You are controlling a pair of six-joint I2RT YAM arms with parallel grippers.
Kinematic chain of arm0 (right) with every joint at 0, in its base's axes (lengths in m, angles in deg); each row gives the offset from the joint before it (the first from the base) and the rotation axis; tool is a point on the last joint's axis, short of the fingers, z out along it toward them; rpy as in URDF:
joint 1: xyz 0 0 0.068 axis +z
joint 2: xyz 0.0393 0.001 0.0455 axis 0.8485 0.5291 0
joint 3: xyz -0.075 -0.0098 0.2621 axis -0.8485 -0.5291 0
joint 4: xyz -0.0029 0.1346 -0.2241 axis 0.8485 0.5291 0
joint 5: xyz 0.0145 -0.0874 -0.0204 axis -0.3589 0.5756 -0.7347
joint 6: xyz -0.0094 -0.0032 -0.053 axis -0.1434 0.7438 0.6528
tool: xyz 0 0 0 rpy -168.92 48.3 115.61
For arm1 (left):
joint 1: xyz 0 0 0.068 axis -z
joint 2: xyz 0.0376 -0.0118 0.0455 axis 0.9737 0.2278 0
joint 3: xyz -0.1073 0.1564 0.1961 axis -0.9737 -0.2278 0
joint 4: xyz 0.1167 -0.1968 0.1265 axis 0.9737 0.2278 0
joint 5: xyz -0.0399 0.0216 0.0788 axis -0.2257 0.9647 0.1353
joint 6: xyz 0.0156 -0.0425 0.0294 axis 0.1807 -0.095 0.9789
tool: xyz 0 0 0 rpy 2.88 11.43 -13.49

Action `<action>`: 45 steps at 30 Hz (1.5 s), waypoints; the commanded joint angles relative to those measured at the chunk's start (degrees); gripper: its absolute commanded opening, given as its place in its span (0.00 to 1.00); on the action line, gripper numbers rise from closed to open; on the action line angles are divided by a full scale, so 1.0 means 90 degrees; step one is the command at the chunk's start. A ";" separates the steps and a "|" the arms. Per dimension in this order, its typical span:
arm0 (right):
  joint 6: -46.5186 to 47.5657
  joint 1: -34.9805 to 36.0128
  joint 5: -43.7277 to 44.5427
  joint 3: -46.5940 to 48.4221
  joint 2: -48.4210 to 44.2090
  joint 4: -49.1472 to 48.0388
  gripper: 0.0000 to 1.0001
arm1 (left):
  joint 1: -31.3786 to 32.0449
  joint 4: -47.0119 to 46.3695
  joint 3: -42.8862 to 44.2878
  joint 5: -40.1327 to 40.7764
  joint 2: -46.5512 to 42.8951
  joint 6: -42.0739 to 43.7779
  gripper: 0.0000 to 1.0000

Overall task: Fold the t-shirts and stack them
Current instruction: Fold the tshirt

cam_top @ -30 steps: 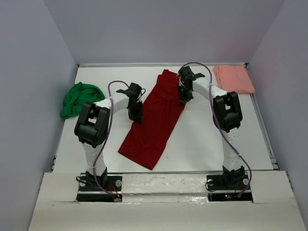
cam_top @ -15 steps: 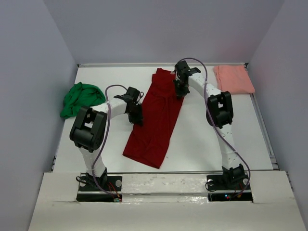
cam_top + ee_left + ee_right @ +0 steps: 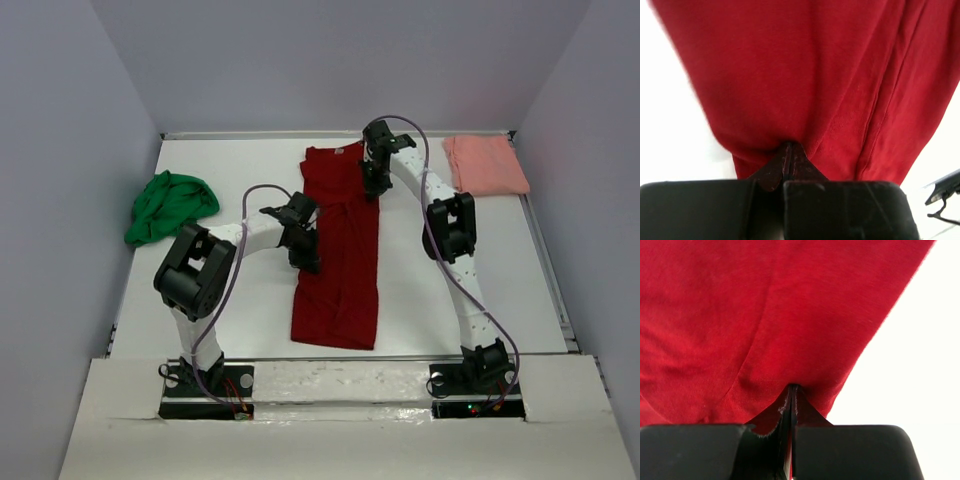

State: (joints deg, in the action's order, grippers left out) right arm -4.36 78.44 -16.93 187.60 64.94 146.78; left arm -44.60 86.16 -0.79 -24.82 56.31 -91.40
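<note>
The dark red t-shirt (image 3: 340, 255) lies as a long strip down the middle of the white table, from the back edge toward the front. My left gripper (image 3: 306, 260) is shut on its left edge about halfway down; the wrist view shows the red t-shirt (image 3: 805, 85) pinched at the left gripper (image 3: 788, 146). My right gripper (image 3: 372, 188) is shut on the shirt's upper right edge, where the red t-shirt (image 3: 765, 315) bunches into the right gripper (image 3: 792, 388). The green t-shirt (image 3: 168, 205) is crumpled at the left. The salmon pink t-shirt (image 3: 485, 163) lies folded at the back right.
The white table (image 3: 470, 290) is walled by pale panels at left, right and back. Both arm bases (image 3: 205, 385) sit on the near ledge. A cable loops over each arm.
Both grippers have swung the red shirt from a slant to nearly straight: its lower end moved right, its top moved left. The left gripper moved right and nearer; the right one shifted slightly left and back.
</note>
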 commanded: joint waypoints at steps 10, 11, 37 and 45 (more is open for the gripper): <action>0.0374 -0.0302 -0.0302 -0.0043 0.0291 -0.0074 0.00 | 0.0775 0.0657 0.0666 0.0111 0.0775 -0.0250 0.00; 0.0365 -0.0302 -0.0283 -0.0111 0.0301 -0.0074 0.00 | 0.0746 0.0687 0.0695 0.0140 0.0775 -0.0241 0.00; 0.0521 -0.0243 0.0967 -0.1547 -0.1856 -0.0884 0.27 | 0.0052 0.1175 0.1311 0.0620 -0.0269 0.0034 0.00; 0.0307 -0.0243 0.1026 -0.1546 -0.2198 -0.0680 0.28 | 0.0345 0.1166 0.1115 0.0677 -0.0708 -0.0084 0.00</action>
State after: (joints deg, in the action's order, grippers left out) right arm -0.62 76.12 -8.71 174.27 49.92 141.51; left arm -42.81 95.38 9.46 -19.14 54.54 -91.95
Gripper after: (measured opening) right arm 0.275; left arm 0.011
